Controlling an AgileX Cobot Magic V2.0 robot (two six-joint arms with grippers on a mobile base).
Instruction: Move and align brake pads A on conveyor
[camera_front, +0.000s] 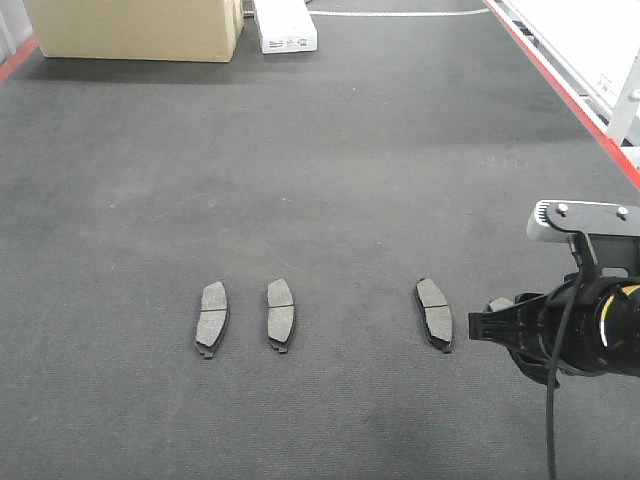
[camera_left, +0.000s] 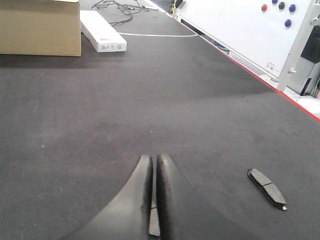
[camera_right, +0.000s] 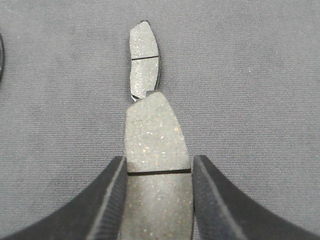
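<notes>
Exterior front view: three brake pads (camera_front: 211, 318) (camera_front: 280, 314) (camera_front: 434, 314) lie in row on conveyor (camera_front: 320, 170), two at left close together, third apart at right. Right gripper (camera_right: 159, 200) clamps fourth brake pad (camera_right: 157, 160) between jaws, low beside third. Left gripper (camera_left: 154, 200) pressed closed, empty. Cardboard box (camera_front: 135, 28), white box (camera_front: 285, 25) at far end

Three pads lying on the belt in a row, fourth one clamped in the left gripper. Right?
Not quite: the fourth pad is clamped in the right gripper, as the right wrist view shows. The left gripper is shut on nothing. Three pads do lie on the belt in a row.
</notes>
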